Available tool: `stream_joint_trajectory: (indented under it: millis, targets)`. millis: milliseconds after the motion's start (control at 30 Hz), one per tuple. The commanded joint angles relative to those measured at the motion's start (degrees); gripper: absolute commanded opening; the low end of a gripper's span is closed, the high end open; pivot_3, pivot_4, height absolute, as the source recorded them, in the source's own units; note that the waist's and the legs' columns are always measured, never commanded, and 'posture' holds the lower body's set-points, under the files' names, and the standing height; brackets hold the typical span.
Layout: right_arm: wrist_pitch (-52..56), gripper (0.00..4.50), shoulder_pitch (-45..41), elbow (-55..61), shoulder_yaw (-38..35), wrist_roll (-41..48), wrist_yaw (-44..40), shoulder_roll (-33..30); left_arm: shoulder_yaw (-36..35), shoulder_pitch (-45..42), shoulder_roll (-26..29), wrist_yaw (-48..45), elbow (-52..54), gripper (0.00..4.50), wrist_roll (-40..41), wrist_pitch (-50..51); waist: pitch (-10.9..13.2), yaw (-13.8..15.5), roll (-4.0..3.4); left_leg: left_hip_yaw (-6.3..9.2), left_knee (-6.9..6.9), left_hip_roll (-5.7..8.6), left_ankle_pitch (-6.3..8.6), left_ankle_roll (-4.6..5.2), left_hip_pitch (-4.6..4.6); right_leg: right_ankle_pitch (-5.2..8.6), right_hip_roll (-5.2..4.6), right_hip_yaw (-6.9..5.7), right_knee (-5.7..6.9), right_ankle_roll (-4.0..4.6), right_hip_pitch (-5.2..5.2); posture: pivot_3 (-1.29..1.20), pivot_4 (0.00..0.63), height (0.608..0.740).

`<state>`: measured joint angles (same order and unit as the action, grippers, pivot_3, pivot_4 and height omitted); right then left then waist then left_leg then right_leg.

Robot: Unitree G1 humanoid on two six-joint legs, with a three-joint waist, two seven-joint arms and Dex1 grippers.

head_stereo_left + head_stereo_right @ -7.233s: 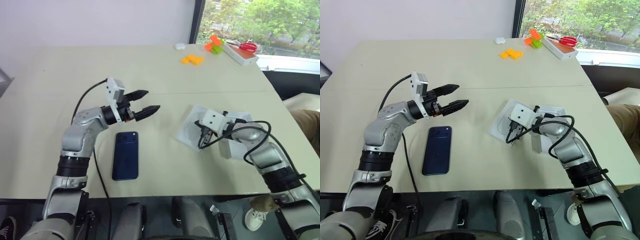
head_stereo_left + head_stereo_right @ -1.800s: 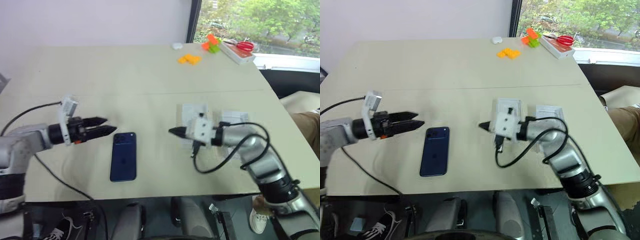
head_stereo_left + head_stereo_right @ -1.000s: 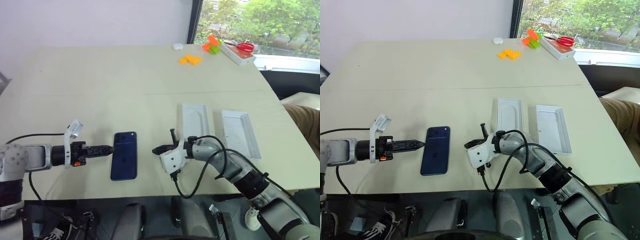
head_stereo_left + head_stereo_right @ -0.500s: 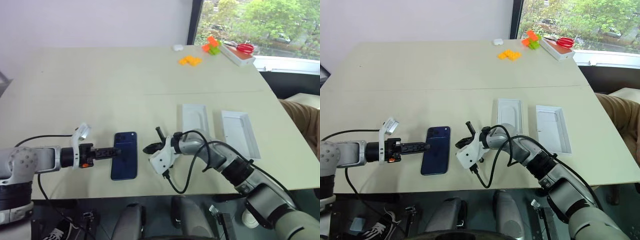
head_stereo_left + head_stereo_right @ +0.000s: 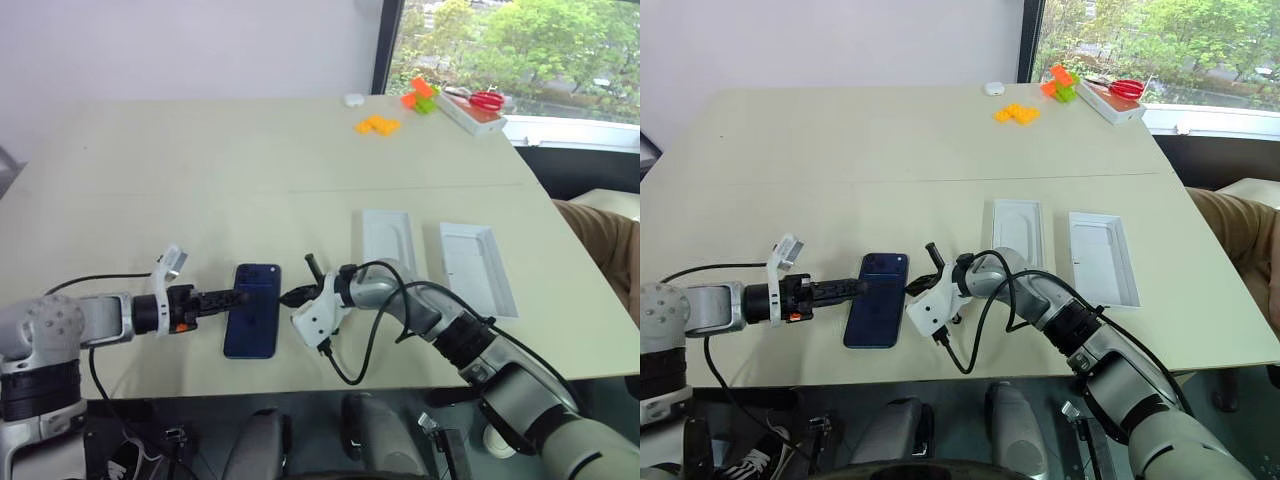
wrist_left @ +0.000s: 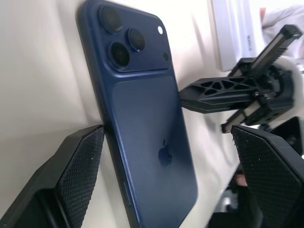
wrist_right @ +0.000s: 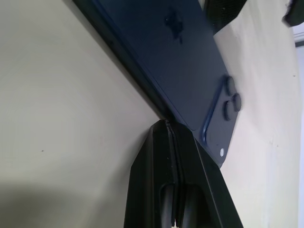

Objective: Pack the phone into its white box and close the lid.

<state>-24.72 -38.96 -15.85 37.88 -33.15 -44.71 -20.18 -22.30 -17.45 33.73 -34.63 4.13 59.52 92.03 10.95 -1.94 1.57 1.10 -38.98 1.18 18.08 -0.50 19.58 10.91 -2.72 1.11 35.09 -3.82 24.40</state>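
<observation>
Packing is not started — the phone (image 5: pixel 252 310) lies flat between my wide-open left claw (image 6: pixel 161 156) and my closed right claw (image 7: pixel 167 130), with the white box (image 5: pixel 390 243) and lid (image 5: pixel 477 266) empty behind my right claw.

Your phone sits between the two grippers, with both trays off to its right.

You have the phone (image 5: pixel 252 310) flat on the table (image 5: pixel 200 170) near its front edge. The left gripper (image 5: pixel 240 297) meets its left side; the right gripper (image 5: pixel 286 297) touches its right edge. Further right you see the white box (image 5: pixel 389 240), and beside it, apart, the lid (image 5: pixel 477 267). Far behind, by the window, lie toy bricks (image 5: pixel 379 124) and scissors (image 5: pixel 486 98).
</observation>
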Motion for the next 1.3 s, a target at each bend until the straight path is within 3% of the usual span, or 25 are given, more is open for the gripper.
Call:
stream_joint_trajectory:
  millis: [33, 133, 633, 733, 967, 1000, 1300]
  targets:
    - [-0.3, 0.03, 0.4, -3.3, 2.0, -2.4, 0.7, 0.3, -1.3, -0.6, -0.8, 2.1, 0.3, 4.5, 6.7, 0.5, 0.0, -0.5, 0.04, 0.03, 0.0, -0.01, 0.0, 0.0, 0.01, -0.01, -0.02, -0.01, 0.0, 0.0, 0.01, 0.0, 0.15, 0.74]
    - [-0.8, 0.03, 0.4, -4.2, 2.0, -2.7, 1.4, 0.4, -2.5, -1.4, 0.0, 5.0, -2.5, 4.5, 13.4, 0.5, 0.0, -0.6, 0.03, 0.08, 0.1, -0.02, 0.01, -0.01, 0.02, -0.01, -0.06, -0.01, 0.01, 0.0, 0.06, 0.0, 0.15, 0.74]
    - [-1.1, 0.03, 0.2, -4.4, 0.5, -2.2, 1.9, -1.2, -1.8, 1.5, 1.1, 7.3, -0.8, 4.5, 9.4, -0.4, 0.0, -0.6, 0.03, 0.14, 0.12, 0.01, 0.0, -0.02, 0.02, 0.03, 0.02, -0.07, -0.02, 0.06, 0.04, 0.0, 0.15, 0.74]
    - [-1.1, 0.0, 0.2, -4.4, 0.4, -2.3, 1.9, -1.3, -2.6, 2.0, 0.8, 7.6, -0.9, 3.64, 9.3, -0.8, 0.0, -0.6, 0.03, 0.15, 0.12, 0.0, 0.0, -0.02, 0.02, 0.04, 0.02, -0.07, -0.02, 0.06, 0.05, 0.0, 0.15, 0.74]
    - [-0.8, 0.0, -0.2, -4.4, 0.2, -2.1, 1.4, -1.7, -3.6, 3.0, 1.0, 7.3, -1.9, 0.21, 9.1, -0.9, 0.0, -0.5, 0.03, 0.15, 0.13, 0.0, 0.0, -0.02, 0.03, 0.06, 0.01, -0.07, -0.05, 0.05, 0.04, 0.0, 0.15, 0.74]
    - [-0.7, 0.0, -0.3, -4.5, 0.1, -2.2, 1.7, -1.7, -3.9, 3.0, 1.0, 7.1, -2.2, 0.04, 9.3, -0.8, 0.0, -0.5, 0.02, 0.17, 0.13, 0.0, 0.01, -0.02, 0.03, 0.06, -0.01, -0.07, -0.06, 0.06, 0.04, 0.0, 0.15, 0.74]
    - [1.7, 0.0, -0.2, -2.1, -2.4, 2.3, -0.8, -1.5, -4.4, 2.9, 2.3, 5.0, -5.1, 0.04, 9.4, -0.8, 0.0, -0.5, 0.02, 0.22, 0.13, 0.0, 0.0, -0.02, 0.08, 0.13, -0.01, -0.09, -0.1, 0.0, 0.05, 0.0, 0.15, 0.74]
